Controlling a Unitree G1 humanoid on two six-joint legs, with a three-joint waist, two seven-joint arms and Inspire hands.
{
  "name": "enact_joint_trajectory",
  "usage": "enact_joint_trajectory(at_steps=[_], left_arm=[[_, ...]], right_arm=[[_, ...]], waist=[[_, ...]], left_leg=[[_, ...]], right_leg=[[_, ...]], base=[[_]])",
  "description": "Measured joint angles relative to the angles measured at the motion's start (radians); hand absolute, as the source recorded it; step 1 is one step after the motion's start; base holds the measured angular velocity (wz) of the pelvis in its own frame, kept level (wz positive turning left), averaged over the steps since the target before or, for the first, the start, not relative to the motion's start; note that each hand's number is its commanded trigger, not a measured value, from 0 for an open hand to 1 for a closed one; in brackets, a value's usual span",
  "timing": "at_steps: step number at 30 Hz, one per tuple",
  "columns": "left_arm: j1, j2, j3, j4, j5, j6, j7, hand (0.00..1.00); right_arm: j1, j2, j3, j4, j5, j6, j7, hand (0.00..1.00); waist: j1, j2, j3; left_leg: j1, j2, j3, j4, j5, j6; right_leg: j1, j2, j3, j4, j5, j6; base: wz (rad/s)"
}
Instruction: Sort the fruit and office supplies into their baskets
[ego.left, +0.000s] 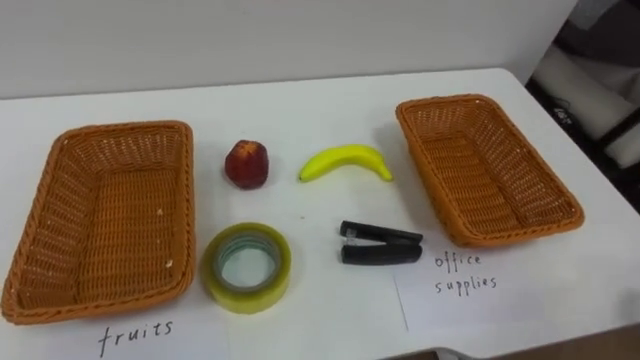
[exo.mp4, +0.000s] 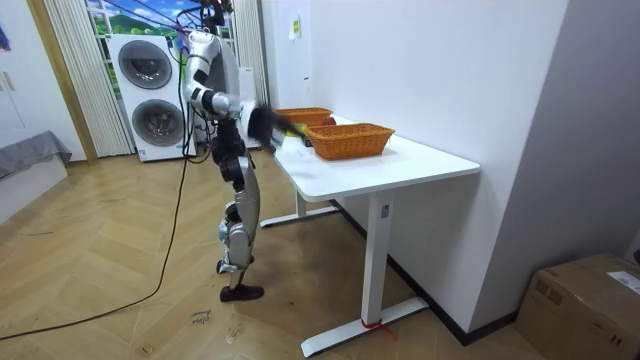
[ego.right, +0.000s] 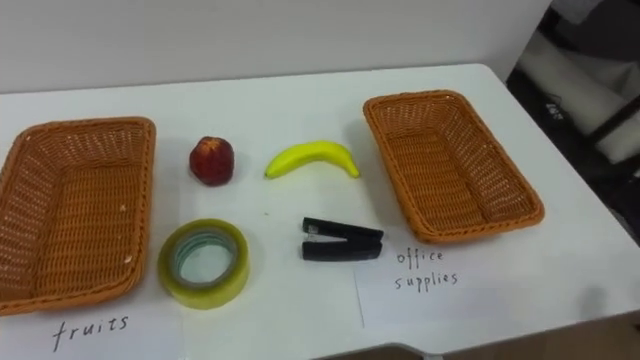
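Item, nearest me: my right hand (exo.mp4: 262, 122), probably the right going by how I stand at the long edge of the white table (ego.left: 300, 100) in the room view, held out toward that edge. It is a dark blur there, and I cannot tell whether it is open or closed, but it is holding nothing. Item, along the near edge: the "fruits" label (ego.left: 137, 336), handwritten, below the left wicker basket (ego.left: 120, 131). The "office supplies" label (ego.left: 465, 272), also handwritten, is on a paper sheet (ego.left: 420, 310) below the right wicker basket (ego.left: 455, 102). No brand can be read on anything. Item, near row between the baskets: a tape roll (ego.left: 278, 270) lying flat just beside the left wicker basket, and a black stapler (ego.left: 380, 245) near the right one. Item, far row: a red fruit (ego.left: 246, 164) and a banana (ego.left: 345, 162), apart from each other. Nothing lies in either basket, so I judge the sorting not yet begun. Hazards: the tape roll sits closest to the fruit side and the banana closest to the office side, so choosing the nearest basket would missort both. The stapler may hinge open if taken by one arm. The tape roll, if tipped onto its rim, could roll off. A low reach could drag the paper sheet or shove a light basket.
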Motion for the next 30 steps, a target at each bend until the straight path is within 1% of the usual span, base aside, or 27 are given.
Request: enact_joint_trajectory(at_steps=[1, 2, 3, 4, 5, 7, 10, 11, 12, 13, 14, 15, 16, 17, 18, 20, 22, 24, 25, 26, 27, 30], left_arm=[[0.0, 0.0, -0.001, 0.0, 0.0, 0.0, 0.0, 0.0], [-0.002, 0.001, -0.005, 0.0, -0.001, -0.001, 0.0, 0.0], [0.0, 0.001, -0.01, 0.002, 0.0, -0.001, 0.0, 0.0], [0.001, 0.001, -0.015, 0.002, 0.0, 0.0, 0.0, 0.0], [0.006, 0.0, -0.028, 0.002, 0.001, 0.0, 0.0, 0.0], [0.009, -0.002, -0.043, 0.0, 0.001, 0.001, -0.002, 0.0], [0.008, -0.002, -0.039, -0.001, 0.003, 0.001, -0.002, 0.0], [0.006, -0.004, -0.039, -0.001, 0.003, 0.001, -0.005, 0.0], [0.002, -0.005, -0.04, -0.001, 0.003, 0.0, -0.017, 0.0], [0.0, -0.006, -0.04, -0.001, 0.003, 0.0, -0.021, 0.0], [-0.004, -0.008, -0.04, -0.001, 0.003, 0.0, -0.026, 0.0], [-0.008, -0.009, -0.041, -0.001, 0.002, -0.001, -0.029, 0.0], [-0.008, -0.009, -0.041, -0.001, 0.002, -0.001, -0.033, 0.0], [-0.011, -0.009, -0.041, -0.001, 0.002, -0.001, -0.04, 0.0], [-0.011, -0.009, -0.04, 0.001, 0.002, -0.001, -0.045, 0.0], [-0.01, -0.008, -0.04, 0.002, 0.003, -0.001, -0.053, 0.0], [-0.008, -0.008, -0.04, 0.0, 0.004, -0.001, -0.064, 0.0], [-0.006, -0.005, -0.041, 0.001, 0.004, -0.001, -0.065, 0.0], [-0.006, -0.004, -0.041, 0.001, 0.004, -0.001, -0.065, 0.0], [-0.008, 0.0, -0.045, 0.001, 0.004, -0.001, -0.065, 0.0], [-0.009, 0.009, -0.058, 0.001, 0.004, -0.001, -0.065, 0.0], [-0.014, 0.017, -0.082, 0.006, 0.004, -0.001, -0.065, 0.0]], right_arm=[[-0.008, -0.003, -0.002, -0.008, -0.01, -0.01, -0.009, 0.0], [-0.019, -0.004, -0.006, -0.011, -0.035, -0.033, -0.026, 0.0], [-0.026, -0.004, -0.007, -0.011, -0.045, -0.044, -0.042, 0.0], [-0.025, -0.004, -0.007, -0.011, -0.052, -0.048, -0.049, 0.0], [-0.025, -0.003, -0.007, -0.012, -0.065, -0.055, -0.062, 0.0], [-0.025, -0.003, -0.007, -0.024, -0.067, -0.063, -0.073, 0.0], [-0.028, -0.003, -0.007, -0.058, -0.105, -0.066, -0.074, 0.0], [-0.029, -0.003, -0.008, -0.082, -0.145, -0.067, -0.073, 0.0], [-0.037, -0.003, -0.008, -0.103, -0.171, -0.079, -0.066, 0.0], [-0.042, -0.004, -0.008, -0.114, -0.182, -0.081, -0.06, 0.0], [-0.047, -0.004, -0.007, -0.136, -0.188, -0.088, -0.047, 0.0], [-0.047, -0.003, -0.006, -0.157, -0.188, -0.088, -0.038, 0.0], [-0.047, -0.003, -0.004, -0.169, -0.189, -0.088, -0.034, 0.0], [-0.047, -0.003, -0.004, -0.193, -0.193, -0.087, -0.028, 0.0], [-0.047, -0.003, -0.004, -0.215, -0.193, -0.087, -0.021, 0.0], [-0.05, -0.003, -0.004, -0.249, -0.192, -0.087, -0.012, 0.0], [-0.066, -0.004, -0.003, -0.265, -0.203, -0.087, -0.004, 0.0], [-0.097, -0.004, 0.005, -0.278, -0.229, -0.087, 0.006, 0.0], [-0.107, -0.004, 0.006, -0.281, -0.232, -0.087, 0.008, 0.0], [-0.127, -0.004, 0.01, -0.284, -0.243, -0.087, 0.01, 0.0], [-0.142, -0.004, 0.021, -0.287, -0.263, -0.087, 0.01, 0.0], [-0.174, -0.006, 0.06, -0.318, -0.277, -0.088, 0.016, 0.0]], waist=[[-0.001, -0.004, -0.0009], [-0.001, -0.008, -0.0052], [0.001, -0.019, -0.0042], [0.001, -0.023, -0.0043], [0.002, -0.026, -0.0054], [0.002, -0.024, -0.0062], [0.001, -0.01, -0.0052], [0.002, -0.001, -0.0067], [0.002, 0.009, -0.0087], [0.002, 0.015, -0.0087], [0.003, 0.02, -0.0062], [0.009, 0.027, -0.0043], [0.012, 0.031, -0.0041], [0.018, 0.037, -0.0007], [0.025, 0.038, -0.0001], [0.034, 0.034, 0.0009], [0.044, 0.023, 0.0016], [0.053, 0.006, 0.0012], [0.054, 0.005, 0.0013], [0.053, 0.0, 0.0054], [0.054, -0.003, 0.0037], [0.058, -0.012, 0.0049]], left_leg=[[-0.002, 0.001, -0.001, 0.001, 0.0, 0.0], [-0.008, 0.002, -0.004, 0.009, 0.0, 0.0], [-0.008, 0.003, -0.006, 0.009, 0.0, 0.0], [-0.009, 0.003, -0.008, 0.009, 0.0, 0.0], [-0.013, 0.004, -0.01, 0.009, 0.0, 0.0], [-0.027, 0.006, -0.01, 0.013, 0.0, 0.0], [-0.036, 0.007, -0.01, 0.013, 0.0, 0.0], [-0.034, 0.007, -0.01, 0.012, 0.0, 0.0], [-0.029, 0.007, -0.008, 0.009, 0.0, 0.0], [-0.025, 0.007, -0.007, 0.008, 0.0, 0.0], [-0.023, 0.007, -0.007, 0.008, 0.0, 0.0], [-0.021, 0.007, -0.007, 0.008, 0.0, 0.0], [-0.019, 0.007, -0.006, 0.008, 0.0, 0.0], [-0.013, 0.007, -0.006, 0.007, 0.0, 0.0], [-0.008, 0.006, -0.004, 0.006, 0.0, 0.0], [-0.007, 0.006, -0.003, 0.006, 0.0, 0.0], [-0.008, 0.006, -0.003, 0.007, 0.0, 0.0], [-0.007, 0.006, -0.004, 0.008, 0.0, 0.0], [-0.006, 0.006, -0.006, 0.009, 0.0, 0.0], [-0.006, 0.007, -0.007, 0.01, 0.0, 0.0], [-0.006, 0.007, -0.012, 0.01, 0.0, 0.0], [-0.008, 0.007, -0.017, 0.011, 0.0, 0.0]], right_leg=[[0.0, 0.0, -0.002, -0.001, 0.0, 0.0], [0.001, 0.0, -0.008, -0.004, 0.001, -0.001], [0.002, 0.001, -0.011, -0.006, 0.001, -0.002], [0.004, 0.001, -0.015, -0.009, 0.002, -0.002], [0.005, 0.002, -0.016, -0.014, 0.007, -0.002], [0.001, 0.003, -0.016, -0.018, 0.013, -0.002], [-0.004, 0.003, -0.019, -0.017, 0.016, -0.003], [-0.004, 0.003, -0.019, -0.017, 0.016, -0.003], [-0.002, 0.003, -0.019, -0.017, 0.016, -0.003], [-0.002, 0.003, -0.019, -0.017, 0.017, -0.004], [-0.001, 0.003, -0.019, -0.017, 0.017, -0.004], [-0.001, 0.003, -0.019, -0.013, 0.017, -0.004], [-0.001, 0.003, -0.018, -0.011, 0.017, -0.004], [-0.003, 0.002, -0.018, -0.009, 0.016, -0.004], [-0.001, 0.002, -0.018, -0.008, 0.015, -0.004], [0.0, 0.001, -0.019, -0.014, 0.013, -0.004], [0.0, 0.001, -0.019, -0.015, 0.013, -0.004], [0.004, 0.001, -0.02, -0.017, 0.013, -0.004], [0.007, 0.001, -0.021, -0.018, 0.014, -0.004], [0.013, 0.001, -0.026, -0.02, 0.015, -0.004], [0.017, 0.0, -0.032, -0.021, 0.015, -0.004], [0.017, 0.0, -0.039, -0.019, 0.017, -0.004]], base=[[0.09], [0.12], [0.13], [0.09], [0.05], [0.0], [0.0], [-0.03], [-0.03], [0.0], [0.0], [0.0], [0.0], [0.0], [0.0], [0.0], [0.0], [0.02], [0.06], [0.12], [0.12], [0.06]])
